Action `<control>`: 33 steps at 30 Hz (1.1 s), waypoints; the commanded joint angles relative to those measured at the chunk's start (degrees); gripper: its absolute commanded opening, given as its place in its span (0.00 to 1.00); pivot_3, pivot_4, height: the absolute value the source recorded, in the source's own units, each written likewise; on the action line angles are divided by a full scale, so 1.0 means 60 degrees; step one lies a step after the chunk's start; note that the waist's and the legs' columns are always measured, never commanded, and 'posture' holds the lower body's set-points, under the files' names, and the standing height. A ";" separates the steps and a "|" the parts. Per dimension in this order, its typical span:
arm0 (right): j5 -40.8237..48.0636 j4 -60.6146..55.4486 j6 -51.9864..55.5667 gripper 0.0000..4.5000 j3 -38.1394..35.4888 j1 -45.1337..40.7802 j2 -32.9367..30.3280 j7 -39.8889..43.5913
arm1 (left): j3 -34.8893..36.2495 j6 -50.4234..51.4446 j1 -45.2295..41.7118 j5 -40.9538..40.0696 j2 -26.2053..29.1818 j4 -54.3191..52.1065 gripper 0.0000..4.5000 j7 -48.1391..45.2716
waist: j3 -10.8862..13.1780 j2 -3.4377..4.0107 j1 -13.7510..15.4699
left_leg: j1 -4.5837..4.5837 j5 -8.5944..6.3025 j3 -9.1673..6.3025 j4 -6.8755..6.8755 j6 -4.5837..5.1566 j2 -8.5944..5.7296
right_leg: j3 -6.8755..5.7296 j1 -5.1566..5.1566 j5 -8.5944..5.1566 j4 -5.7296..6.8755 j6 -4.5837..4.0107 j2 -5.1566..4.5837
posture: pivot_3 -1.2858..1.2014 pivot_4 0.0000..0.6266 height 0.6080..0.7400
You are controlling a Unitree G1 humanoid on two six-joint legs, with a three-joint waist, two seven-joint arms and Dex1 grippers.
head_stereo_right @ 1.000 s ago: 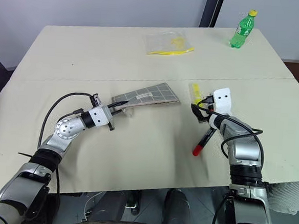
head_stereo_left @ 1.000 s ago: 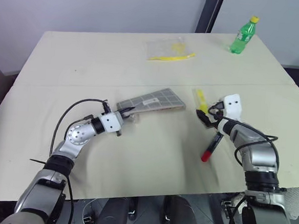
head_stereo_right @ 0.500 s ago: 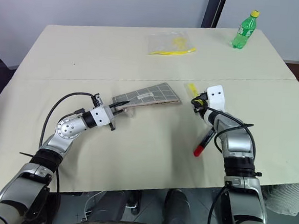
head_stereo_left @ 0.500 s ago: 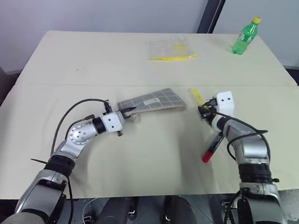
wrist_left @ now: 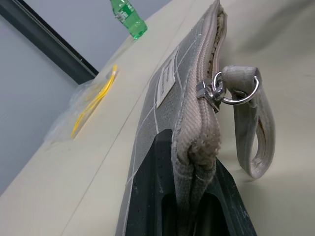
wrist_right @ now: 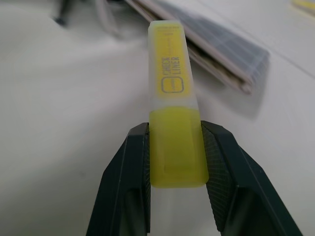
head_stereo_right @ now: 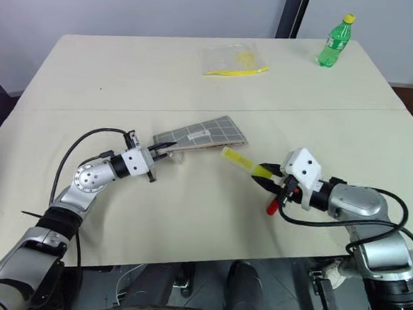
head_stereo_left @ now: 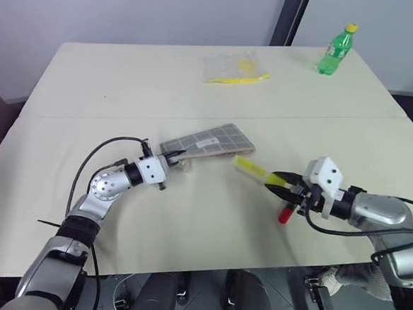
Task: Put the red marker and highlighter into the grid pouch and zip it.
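The grid pouch (head_stereo_left: 211, 142) lies mid-table, a grey fabric case with white lines. My left gripper (head_stereo_left: 169, 157) is shut on its near end, and the left wrist view shows the pouch's seam (wrist_left: 197, 137) pinched between the black fingers (wrist_left: 152, 167), with the zipper pull and strap loop hanging beside them. My right gripper (head_stereo_left: 279, 184) is shut on the yellow highlighter (head_stereo_left: 252, 167), held off the table and pointing left toward the pouch. Its labelled barrel (wrist_right: 170, 64) sticks out past the fingers (wrist_right: 133, 162). The red marker (head_stereo_left: 284, 216) lies on the table under that gripper, only its red cap showing.
A green bottle (head_stereo_left: 336, 49) stands at the far right corner. A clear plastic bag (head_stereo_left: 237, 66) with yellow contents lies at the far middle. The table's near edge runs just below both arms.
My right gripper has shut on the highlighter, lifted it off the table, drawn back toward the near edge and turned to point left. The left gripper and the pouch have stayed put.
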 commanded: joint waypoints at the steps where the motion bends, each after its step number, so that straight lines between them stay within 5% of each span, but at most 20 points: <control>1: -0.0795 0.0332 -0.0491 0.20 0.0398 -0.0442 0.0020 -0.0387 | 0.0078 -0.0009 0.0103 -0.0217 0.0090 -0.0230 0.00 -0.0171 | 0.0001 -0.0001 0.0007 | 0.0000 0.0000 0.0000 -0.0002 0.0000 0.0000 | -0.0001 -0.0001 0.0000 0.0000 0.0001 0.0000 | 0.52 0.24 1.00; 12: -0.0840 0.0287 -0.0265 0.20 0.1249 -0.1679 0.0856 -0.0420 | -0.0039 -0.0046 0.0181 -0.0211 0.0139 -0.0384 0.00 -0.0518 | 0.0002 -0.0003 0.0022 | -0.0009 0.0000 -0.0001 0.0000 0.0000 -0.0001 | -0.0013 -0.0010 0.0004 0.0008 0.0001 0.0002 | 0.52 0.24 1.00; 21: -0.0131 -0.0291 0.0086 0.20 0.0718 -0.1471 0.0367 0.0219 | 0.0000 -0.0124 -0.0003 -0.0179 0.0171 -0.0103 0.00 -0.0601 | 0.0002 -0.0003 0.0013 | -0.0009 -0.0001 -0.0001 0.0003 0.0001 -0.0002 | -0.0016 -0.0007 0.0004 0.0009 0.0001 0.0002 | 0.52 0.24 1.00; 33: -0.1891 0.0897 -0.0770 0.20 0.1873 -0.2277 0.0610 -0.0429 | -0.0129 -0.0342 -0.0132 -0.0465 0.0250 -0.0193 0.00 -0.1412 | 0.0002 -0.0003 -0.0011 | -0.0008 0.0000 0.0000 0.0005 -0.0001 -0.0002 | -0.0015 -0.0012 0.0005 0.0020 0.0000 0.0004 | 0.52 0.24 1.00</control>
